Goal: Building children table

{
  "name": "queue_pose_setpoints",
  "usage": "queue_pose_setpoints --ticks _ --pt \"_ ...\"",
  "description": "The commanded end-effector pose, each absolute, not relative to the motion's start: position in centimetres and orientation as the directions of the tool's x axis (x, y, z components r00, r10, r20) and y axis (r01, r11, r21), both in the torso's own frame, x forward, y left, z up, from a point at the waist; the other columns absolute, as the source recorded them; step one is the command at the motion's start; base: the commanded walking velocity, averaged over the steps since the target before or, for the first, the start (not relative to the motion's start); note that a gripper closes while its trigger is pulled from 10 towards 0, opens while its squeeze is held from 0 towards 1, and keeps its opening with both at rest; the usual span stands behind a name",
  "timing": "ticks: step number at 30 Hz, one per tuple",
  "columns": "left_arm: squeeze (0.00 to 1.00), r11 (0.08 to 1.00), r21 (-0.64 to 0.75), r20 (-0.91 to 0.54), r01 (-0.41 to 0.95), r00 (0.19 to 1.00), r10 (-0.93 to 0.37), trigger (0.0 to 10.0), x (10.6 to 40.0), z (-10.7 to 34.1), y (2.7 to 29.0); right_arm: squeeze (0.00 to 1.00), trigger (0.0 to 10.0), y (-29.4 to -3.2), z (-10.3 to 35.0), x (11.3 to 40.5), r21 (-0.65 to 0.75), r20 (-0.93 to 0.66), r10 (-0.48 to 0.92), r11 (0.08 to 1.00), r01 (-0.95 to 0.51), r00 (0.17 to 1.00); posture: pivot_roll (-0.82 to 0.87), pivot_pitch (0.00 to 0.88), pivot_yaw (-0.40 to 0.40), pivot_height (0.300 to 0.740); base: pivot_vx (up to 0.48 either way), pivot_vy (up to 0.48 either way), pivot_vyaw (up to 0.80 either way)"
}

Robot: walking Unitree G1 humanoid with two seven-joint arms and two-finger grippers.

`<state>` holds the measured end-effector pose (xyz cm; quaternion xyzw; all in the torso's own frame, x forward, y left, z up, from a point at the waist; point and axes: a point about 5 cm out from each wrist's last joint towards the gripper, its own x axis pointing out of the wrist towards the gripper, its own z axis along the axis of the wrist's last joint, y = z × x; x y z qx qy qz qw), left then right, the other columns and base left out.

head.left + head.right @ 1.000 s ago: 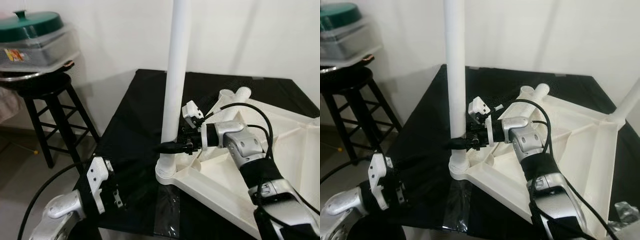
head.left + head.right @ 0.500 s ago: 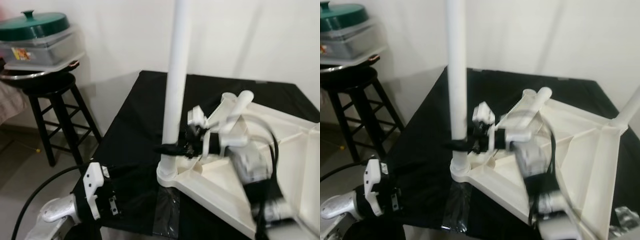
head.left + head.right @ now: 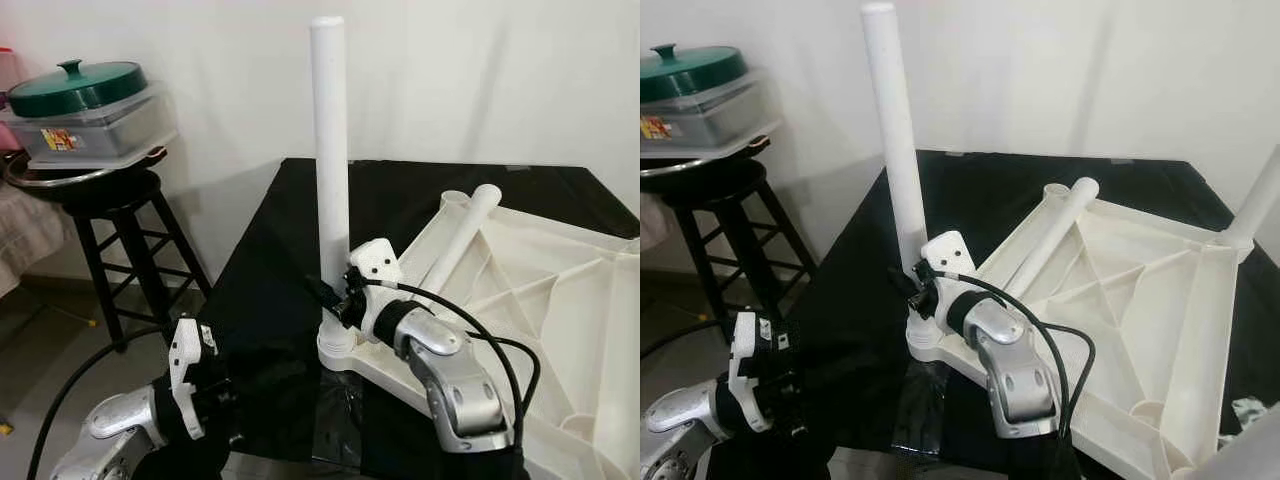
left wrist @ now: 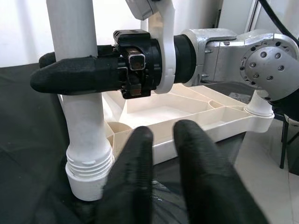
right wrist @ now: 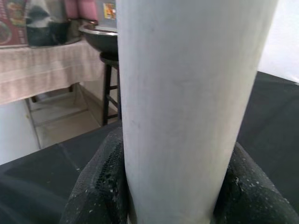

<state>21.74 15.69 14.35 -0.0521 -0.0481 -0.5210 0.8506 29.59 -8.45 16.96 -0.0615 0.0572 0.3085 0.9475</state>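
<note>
Black cloth point(image 3: 270, 250) covers the work surface, and on it lies the white plastic table top point(image 3: 560, 290) upside down, its ribbed underside facing up. One smooth white leg point(image 3: 330, 150) stands upright in the corner socket point(image 3: 337, 352) nearest the cloth's front edge, its ridged collar seated there. The right gripper point(image 3: 322, 290) is clamped around this leg low down, one black finger on each side. A second leg point(image 3: 455, 245) lies loose on the table top, behind the upright one. The left gripper point(image 4: 161, 158) hovers off the cloth's front edge, short of the socket, its fingers point(image 4: 135, 154) nearly together, holding nothing. Beside the cloth stands a black stool point(image 3: 120, 230) bearing a green-lidded container point(image 3: 85, 110).
</note>
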Motion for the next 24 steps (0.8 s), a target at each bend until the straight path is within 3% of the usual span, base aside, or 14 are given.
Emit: queue_pose_setpoints --ticks 1,2,3,5,7,8,10,11,12,13,20,21,22,24 --pt "0.00 0.436 -0.048 0.121 0.899 0.439 -0.890 0.0 21.7 14.3 15.7 0.00 10.0 -9.9 15.4 29.9 -0.071 -0.253 0.518 0.832 -0.550 0.817 -0.06 0.001 0.013 0.740 0.000 0.000 0.00" --pt "0.00 0.433 -0.051 0.120 0.900 0.435 -0.892 0.0 21.7 14.3 15.7 0.00 10.0 -9.8 15.9 30.0 -0.048 -0.236 0.551 0.816 -0.576 0.801 -0.06 0.001 0.014 0.740 0.000 0.000 0.00" --pt "0.00 0.424 -0.056 0.119 0.904 0.428 -0.896 0.0 21.7 14.3 15.6 1.00 10.0 -9.3 17.9 30.0 0.027 -0.151 0.723 0.685 -0.728 0.675 -0.06 0.000 0.014 0.740 0.000 0.000 0.00" --pt "0.00 0.418 -0.061 0.117 0.907 0.422 -0.899 0.0 21.7 14.3 15.6 1.00 10.0 -9.7 19.8 30.3 0.025 -0.083 0.822 0.567 -0.823 0.564 -0.06 0.000 0.014 0.740 0.000 0.000 0.00" --pt "0.00 0.416 -0.062 0.117 0.907 0.421 -0.900 0.0 21.7 14.3 15.6 1.00 10.0 -10.0 20.3 30.5 0.012 -0.070 0.835 0.547 -0.837 0.545 -0.06 0.000 0.013 0.740 0.000 0.000 0.00" --pt "0.00 0.407 -0.065 0.117 0.911 0.412 -0.903 0.0 21.7 14.3 15.5 1.00 10.0 -10.9 21.2 30.4 -0.042 -0.069 0.909 0.408 -0.912 0.410 -0.05 0.000 0.011 0.740 0.000 0.000 0.00" --pt "0.00 0.404 -0.067 0.118 0.912 0.409 -0.905 0.0 21.7 14.3 15.5 1.00 10.0 -11.1 21.3 30.3 -0.054 -0.073 0.925 0.369 -0.928 0.373 -0.05 0.000 0.011 0.740 0.000 0.000 0.00" --pt "0.00 0.401 -0.067 0.117 0.914 0.406 -0.906 0.0 21.7 14.3 15.5 0.46 10.0 -11.8 21.5 30.4 -0.076 -0.113 0.951 0.280 -0.957 0.287 -0.05 0.000 0.011 0.740 0.000 0.000 0.00" --pt "0.00 0.399 -0.067 0.117 0.915 0.404 -0.907 0.0 21.7 14.3 15.5 0.46 10.0 -12.3 21.5 30.4 -0.085 -0.142 0.961 0.228 -0.970 0.238 -0.05 0.000 0.011 0.740 0.000 0.000 0.00" --pt "0.00 0.395 -0.068 0.116 0.916 0.400 -0.909 0.0 21.7 14.2 15.4 0.00 10.0 -12.9 21.6 31.1 -0.089 -0.179 0.964 0.183 -0.979 0.197 -0.04 0.000 0.008 0.740 0.000 0.000 0.00" --pt "0.00 0.366 -0.089 0.115 0.926 0.374 -0.920 0.0 21.5 14.3 15.5 0.00 10.0 -13.1 21.8 34.0 -0.047 -0.192 0.966 0.166 -0.985 0.172 -0.02 0.000 0.003 0.740 0.000 0.000 0.00" --pt "0.00 0.360 -0.094 0.111 0.928 0.369 -0.923 0.0 21.5 14.3 15.6 0.00 3.1 -13.1 21.7 34.3 -0.029 -0.180 0.971 0.151 -0.988 0.154 -0.01 0.000 0.001 0.740 0.000 0.000 0.00" --pt "0.00 0.359 -0.097 0.111 0.928 0.369 -0.923 0.0 21.5 14.3 15.6 0.00 0.0 -13.1 21.7 34.4 -0.024 -0.173 0.974 0.144 -0.989 0.146 -0.01 0.000 0.001 0.740 0.000 0.000 0.00" --pt "0.00 0.357 -0.103 0.112 0.928 0.367 -0.923 0.0 21.5 14.3 15.6 0.00 0.0 -13.1 21.6 34.6 -0.021 -0.162 0.977 0.139 -0.990 0.141 -0.01 0.000 0.004 0.740 0.000 0.000 0.00"
